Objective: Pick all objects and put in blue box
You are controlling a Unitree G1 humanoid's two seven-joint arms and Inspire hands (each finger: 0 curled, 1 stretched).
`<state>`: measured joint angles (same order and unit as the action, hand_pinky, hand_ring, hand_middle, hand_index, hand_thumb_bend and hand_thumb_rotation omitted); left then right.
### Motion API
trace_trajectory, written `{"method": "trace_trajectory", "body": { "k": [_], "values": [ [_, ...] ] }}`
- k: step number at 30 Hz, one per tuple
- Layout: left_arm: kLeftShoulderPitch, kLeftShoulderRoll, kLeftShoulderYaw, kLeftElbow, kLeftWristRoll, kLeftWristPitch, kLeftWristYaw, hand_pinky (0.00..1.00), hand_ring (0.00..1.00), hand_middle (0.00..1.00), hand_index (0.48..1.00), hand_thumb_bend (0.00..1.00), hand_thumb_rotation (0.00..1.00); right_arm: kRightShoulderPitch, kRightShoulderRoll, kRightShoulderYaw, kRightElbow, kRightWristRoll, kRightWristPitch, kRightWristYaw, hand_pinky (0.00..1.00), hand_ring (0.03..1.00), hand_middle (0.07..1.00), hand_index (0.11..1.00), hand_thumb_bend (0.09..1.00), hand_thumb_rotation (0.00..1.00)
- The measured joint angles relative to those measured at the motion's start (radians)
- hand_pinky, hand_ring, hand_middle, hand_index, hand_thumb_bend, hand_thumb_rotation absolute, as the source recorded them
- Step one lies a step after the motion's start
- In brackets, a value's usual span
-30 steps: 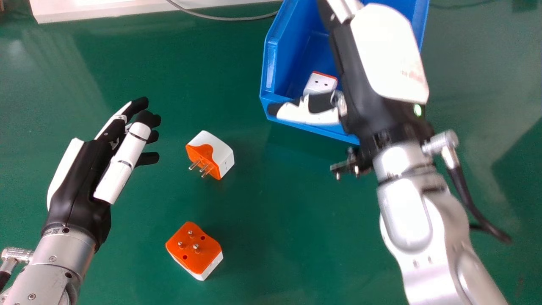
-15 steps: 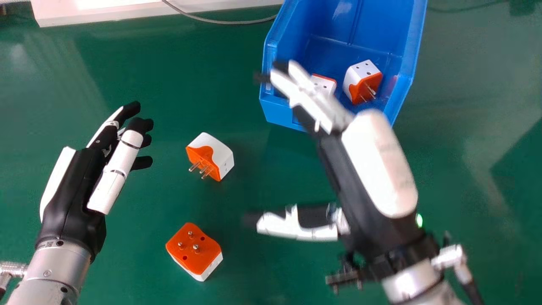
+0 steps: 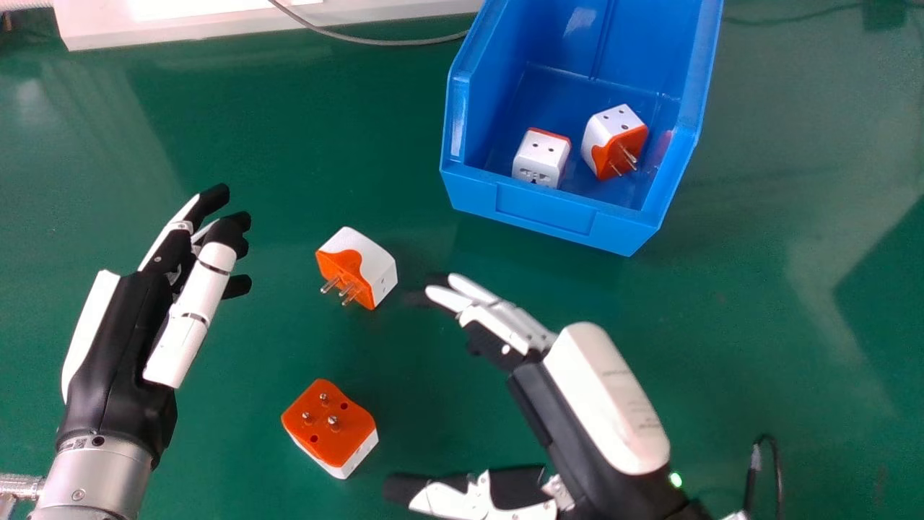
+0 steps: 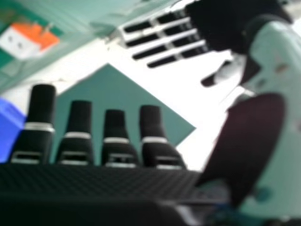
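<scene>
My right hand [image 3: 606, 404] is hanging empty, fingers straight, thumb apart; my left hand [image 3: 119, 354] is resting idle, fingers loose. The far plug [image 3: 372, 261] and near plug [image 3: 328, 430] are lying on the tabletop [image 3: 758, 303]. I'm favouring the near one next: pinching its white sides, avoiding the prongs, then lifting well over the front wall of the box [image 3: 545, 209].

Smooth plastic, bright metal, glossy tabletop [image 3: 794, 289]
The blue box [image 3: 546, 209] looks like smooth, shiny plastic; the plug adapters [image 3: 377, 266] have smooth plastic bodies — their pins [image 3: 333, 424] shiny metal. The left forearm [image 3: 94, 480] is satin metal. The right hand [image 3: 606, 397] has a smooth shell; its palm [image 4: 94, 183] looks matt, finely textured.
</scene>
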<state>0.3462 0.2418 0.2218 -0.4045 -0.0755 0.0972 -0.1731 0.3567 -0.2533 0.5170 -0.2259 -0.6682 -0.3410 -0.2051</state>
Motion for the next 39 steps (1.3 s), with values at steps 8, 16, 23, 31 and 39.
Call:
{"method": "trace_trajectory", "body": {
  "k": [8,16,23,31,39],
  "values": [
    [0.018,-0.001,-0.001,-0.017,-0.001,0.000,0.001,0.81,0.88,0.89,0.918,0.47,0.87,-0.061,-0.010,-0.013,0.013,0.000,-0.002,0.096,0.64,0.797,0.837,0.794,0.483,0.31],
    [0.024,-0.002,-0.001,-0.033,-0.003,0.000,0.001,0.81,0.89,0.89,0.919,0.48,0.87,-0.120,-0.017,-0.030,0.017,-0.015,0.002,0.143,0.63,0.794,0.834,0.791,0.495,0.31],
    [0.021,-0.002,0.000,-0.039,-0.002,0.028,0.006,0.81,0.89,0.89,0.920,0.47,0.87,-0.240,-0.018,0.001,0.047,-0.068,-0.002,0.189,0.63,0.790,0.828,0.784,0.511,0.30],
    [0.021,-0.006,0.001,-0.062,-0.003,0.057,0.023,0.81,0.89,0.89,0.920,0.47,0.88,-0.427,-0.031,0.040,0.108,-0.048,-0.008,0.380,0.64,0.785,0.823,0.775,0.544,0.25],
    [0.021,-0.021,0.000,-0.090,-0.003,0.086,0.028,0.81,0.89,0.89,0.919,0.47,0.87,-0.526,-0.017,0.079,0.199,-0.094,-0.016,0.394,0.63,0.778,0.816,0.765,0.561,0.19]
  ]
}}
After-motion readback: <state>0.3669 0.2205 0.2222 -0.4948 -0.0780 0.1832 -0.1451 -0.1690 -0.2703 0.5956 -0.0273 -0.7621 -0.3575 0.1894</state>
